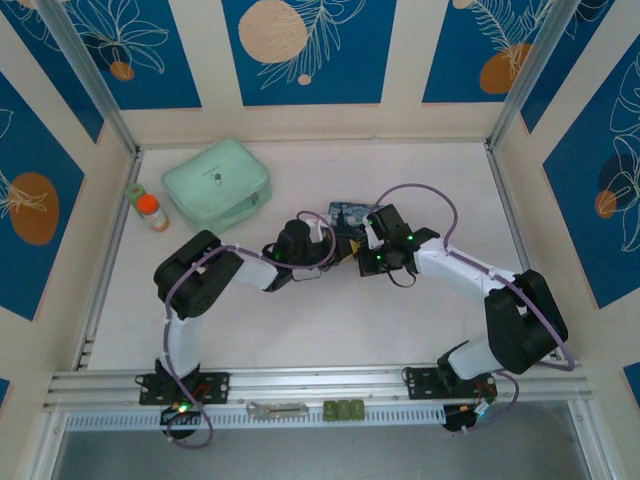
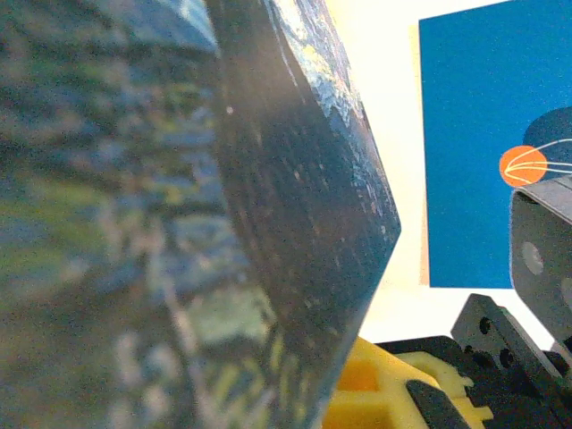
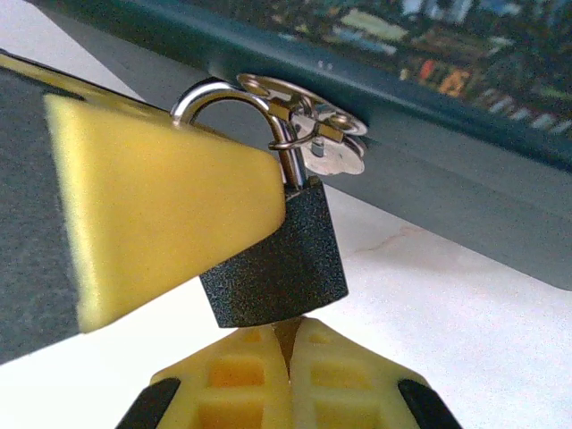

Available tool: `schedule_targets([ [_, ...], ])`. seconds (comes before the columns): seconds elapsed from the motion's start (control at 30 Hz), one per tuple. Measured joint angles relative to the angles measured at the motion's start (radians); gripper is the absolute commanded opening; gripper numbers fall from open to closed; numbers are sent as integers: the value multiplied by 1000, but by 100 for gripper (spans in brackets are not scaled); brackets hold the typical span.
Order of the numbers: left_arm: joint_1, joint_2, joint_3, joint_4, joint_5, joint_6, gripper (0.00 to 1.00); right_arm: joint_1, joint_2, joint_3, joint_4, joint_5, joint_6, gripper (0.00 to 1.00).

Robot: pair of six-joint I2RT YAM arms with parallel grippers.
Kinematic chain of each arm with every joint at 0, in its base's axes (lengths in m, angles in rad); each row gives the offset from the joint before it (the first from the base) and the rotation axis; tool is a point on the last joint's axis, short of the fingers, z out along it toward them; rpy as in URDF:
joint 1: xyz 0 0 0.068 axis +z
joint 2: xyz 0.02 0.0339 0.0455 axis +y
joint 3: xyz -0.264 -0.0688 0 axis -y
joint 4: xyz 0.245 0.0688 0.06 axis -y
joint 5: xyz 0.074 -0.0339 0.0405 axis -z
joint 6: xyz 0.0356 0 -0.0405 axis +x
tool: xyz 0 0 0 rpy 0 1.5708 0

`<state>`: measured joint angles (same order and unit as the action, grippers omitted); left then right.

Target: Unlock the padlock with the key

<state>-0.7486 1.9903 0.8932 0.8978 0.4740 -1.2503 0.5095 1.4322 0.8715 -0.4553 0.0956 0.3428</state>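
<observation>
The padlock (image 3: 277,259) is hooked on the tin (image 3: 465,116), right gripper (image 3: 290,357) pressed together just beneath it, left gripper (image 1: 334,245) also closed.

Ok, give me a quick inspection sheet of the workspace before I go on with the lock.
Surface: white table, nothing spilled seen.
Job's things: padlock hangs by its shackle at the side of the blue tin; tin's metal latch with a thin ring beside the shackle; keyhole hidden.
Clutter: mint pouch and orange-capped bottle far left; metal bar and green blocks on the near rail.
Grippers: right gripper jaws shut just under the padlock; left gripper shut, close against the tin; a yellow pad lies against the padlock's side.
Cables: purple cables loop along both arms, no snag seen.
Surroundings: blue flower-patterned wall panels, aluminium frame.
</observation>
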Motion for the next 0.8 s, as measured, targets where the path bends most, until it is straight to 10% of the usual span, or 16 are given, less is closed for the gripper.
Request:
schedule_targets([
  [0.13,0,0,-3,0,1,-1,0,-14,-3,-15,18,-49,-7,0],
  [0.43,0,0,-3,21,10,-2,0,-19,-16,-15,14,-48,2,53],
  [0.8,0,0,-3,37,31,32,0,-97,-206,-7,-16,-26,98,64],
])
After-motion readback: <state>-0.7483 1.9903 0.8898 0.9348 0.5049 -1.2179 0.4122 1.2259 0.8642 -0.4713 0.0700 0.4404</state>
